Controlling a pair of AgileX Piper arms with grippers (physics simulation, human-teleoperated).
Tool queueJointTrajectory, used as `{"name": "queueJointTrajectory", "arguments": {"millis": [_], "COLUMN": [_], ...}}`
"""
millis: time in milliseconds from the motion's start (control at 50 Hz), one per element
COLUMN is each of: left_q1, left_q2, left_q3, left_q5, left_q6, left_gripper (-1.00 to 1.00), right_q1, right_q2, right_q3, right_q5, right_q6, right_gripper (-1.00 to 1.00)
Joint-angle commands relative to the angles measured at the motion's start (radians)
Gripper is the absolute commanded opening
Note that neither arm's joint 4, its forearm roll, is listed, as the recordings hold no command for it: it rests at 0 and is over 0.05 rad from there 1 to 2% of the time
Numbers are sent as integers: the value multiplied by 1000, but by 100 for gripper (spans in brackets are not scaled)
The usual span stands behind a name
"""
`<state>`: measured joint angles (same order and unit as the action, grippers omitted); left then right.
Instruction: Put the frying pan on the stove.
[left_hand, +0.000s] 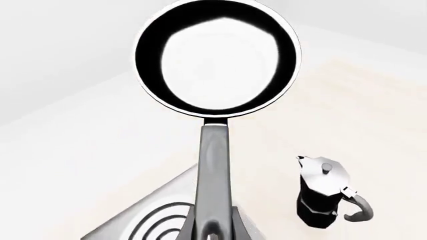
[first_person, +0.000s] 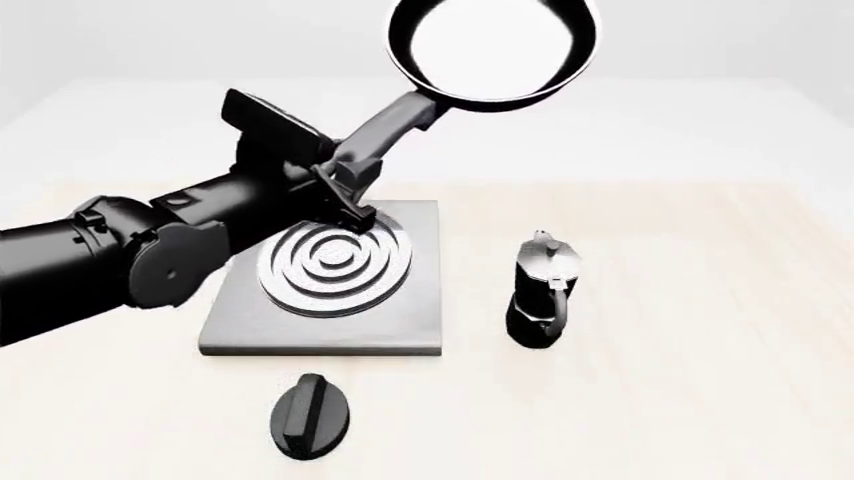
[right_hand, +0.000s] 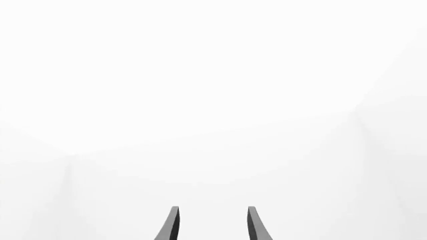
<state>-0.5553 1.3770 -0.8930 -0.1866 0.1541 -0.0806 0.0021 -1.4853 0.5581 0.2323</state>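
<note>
Frying pan (first_person: 491, 50): held in the air, above the table's far part, beyond the stove; handle slants down to the left gripper.
Left gripper (first_person: 350, 178): jaws pinch the pan's handle, over the stove's far edge.
Stove (first_person: 400, 315): flat on the table (first_person: 694, 400), left of centre.
Moka pot (first_person: 541, 290): upright, just right of the stove.
Black knob (first_person: 311, 415): near the table's front edge.
Right gripper (right_hand: 211, 225): fingers spread, nothing between them.

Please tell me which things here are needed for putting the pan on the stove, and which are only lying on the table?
Needed:
- frying pan, held up in the air by its handle
- stove, below it
- left gripper, shut on the handle

Only lying about:
- moka pot, right of the stove
- black knob, in front of the stove
</note>
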Motion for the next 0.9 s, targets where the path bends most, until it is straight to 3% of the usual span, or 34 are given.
{"name": "queueJointTrajectory", "arguments": {"millis": [20,540,900], "left_q1": [33,99,142], "left_q2": [-117,-282,-422], "left_q3": [90,235,314], "left_q5": [-29,1,99], "left_q6": [-7,-16,-12], "left_gripper": [-100,-100,-100], "right_q1": [-13,-19,-23], "right_q2": [-2,-2,-2], "right_q3": [-96,-283,-378], "right_q5": [97,288,381], "right_q6": [10,8,10], "right_gripper": [100,100,100]}}
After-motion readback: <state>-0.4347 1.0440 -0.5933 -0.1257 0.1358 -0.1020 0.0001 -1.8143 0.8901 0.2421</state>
